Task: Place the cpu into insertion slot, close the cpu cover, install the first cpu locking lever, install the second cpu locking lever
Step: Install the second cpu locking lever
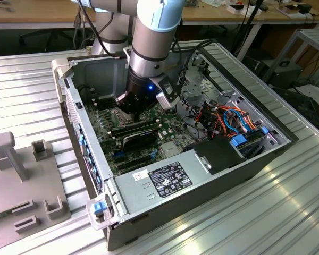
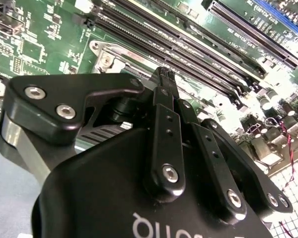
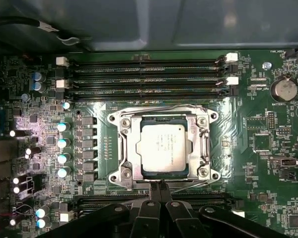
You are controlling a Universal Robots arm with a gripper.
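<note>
An open desktop computer case (image 1: pixel 212 175) lies on a ribbed aluminium counter (image 1: pixel 287 212), with a grey plastic fixture (image 1: pixel 26 175) on the exterior view's left and wooden desks behind. Inside, a green motherboard (image 3: pixel 253 124) carries long black memory slots (image 3: pixel 144 79), blue-topped capacitors (image 3: pixel 62 144) and a round coin battery (image 3: pixel 283 90). The cpu (image 3: pixel 161 148), a flat square with a dull silver top, sits in the insertion slot (image 3: pixel 139 171); the cpu cover (image 3: pixel 164 118), a thin silvery frame, lies down around it. The matte black claw (image 3: pixel 159 187) hangs just beside the socket's edge, fingers (image 3: pixel 153 196) pressed together and holding nothing, tips near the frame's rim
</note>
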